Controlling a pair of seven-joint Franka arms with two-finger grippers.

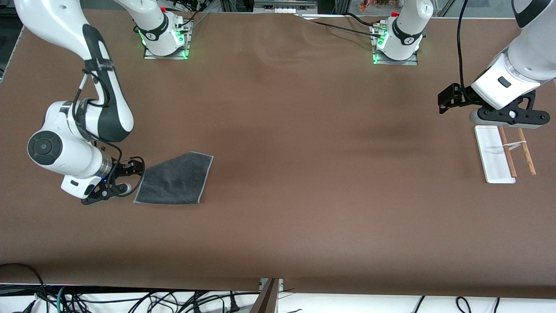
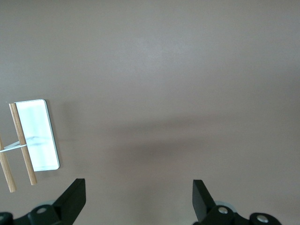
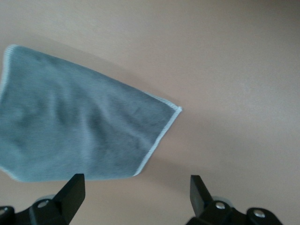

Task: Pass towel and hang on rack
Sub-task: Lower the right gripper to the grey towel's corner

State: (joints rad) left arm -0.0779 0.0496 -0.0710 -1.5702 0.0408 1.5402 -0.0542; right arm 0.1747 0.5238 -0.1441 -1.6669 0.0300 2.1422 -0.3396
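Towel point(image 1: 176, 179) lies flat on the table point(image 1: 295, 208), toward the right arm's end, one corner folded or drawn toward the right pincer point(image 1: 130, 174). Nothing is lifted yet.

Right pincer is still well above the table, just beside the towel's edge. The right wrist view shows its fingers point(image 3: 70, 192) spread wide, with the towel point(image 3: 79, 126) ahead of them and a stitched corner lying in line with the gap. No contact with the cloth can be made out.

Step in hand, as I judge it: the approach for the first pick-up. Pass and hanging are both still to do.

Next move calls for the pincer to advance until one border of the towel lies between the fingers, then press together on it and lift. The cloth is thin and flat on the table, so the fingers must go down to table level; a shallow bite may slip off.

Rack point(image 1: 504, 152) stands at the left arm's end of the table, farther from the camera than the towel and well apart from it. Left pincer point(image 1: 506, 115) hangs over the rack's upper end, fingers point(image 2: 72, 199) spread, holding nothing. That arm waits.
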